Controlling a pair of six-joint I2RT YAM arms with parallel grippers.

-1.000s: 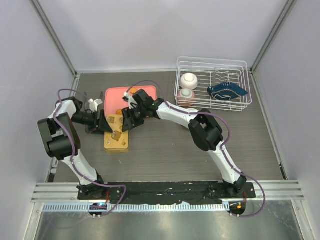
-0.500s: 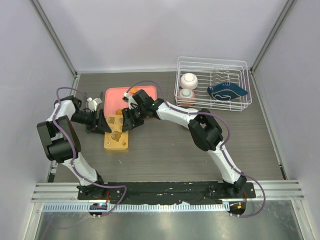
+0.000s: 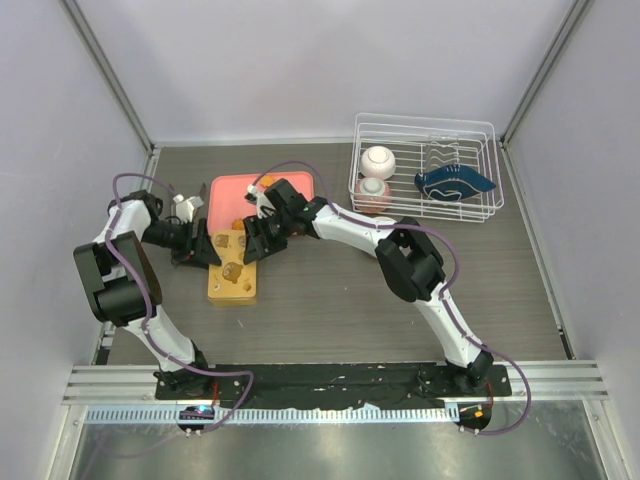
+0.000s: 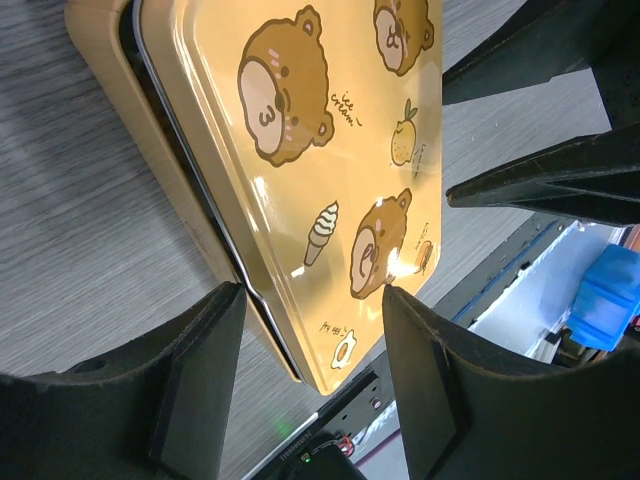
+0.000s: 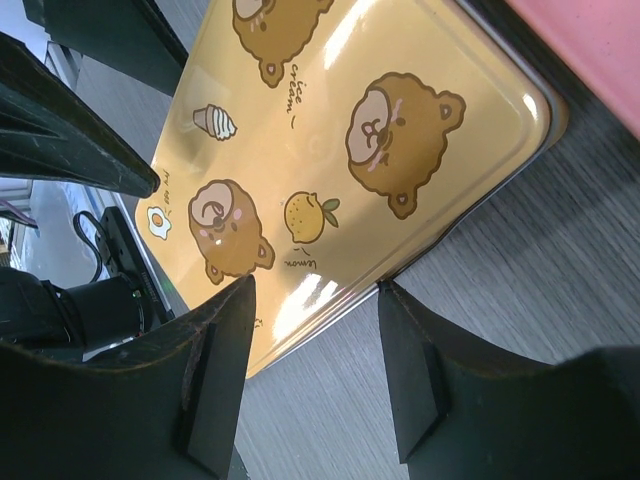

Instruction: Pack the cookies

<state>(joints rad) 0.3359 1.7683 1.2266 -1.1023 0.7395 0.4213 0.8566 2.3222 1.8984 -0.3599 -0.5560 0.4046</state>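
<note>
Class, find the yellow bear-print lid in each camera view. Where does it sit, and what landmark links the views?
Top external: lid left of centre, between the two arms' ends.
Left wrist: lid fills the upper middle, running diagonally.
Right wrist: lid fills the upper left and centre.
Shared landmark: the grey table beside it in every view.

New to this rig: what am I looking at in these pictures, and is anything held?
Two robot arms are bolted at the near edge of the table. The wide picture comes from a fixed camera above; the two close-ups come from cameras on the wrists. Both look down on a yellow tin with bears. The left end effector and right end effector have their fingers apart over it; nothing looks clamped. Behind lies a pink tray; to the right, a wire rack with a white pot and blue dish.
</note>
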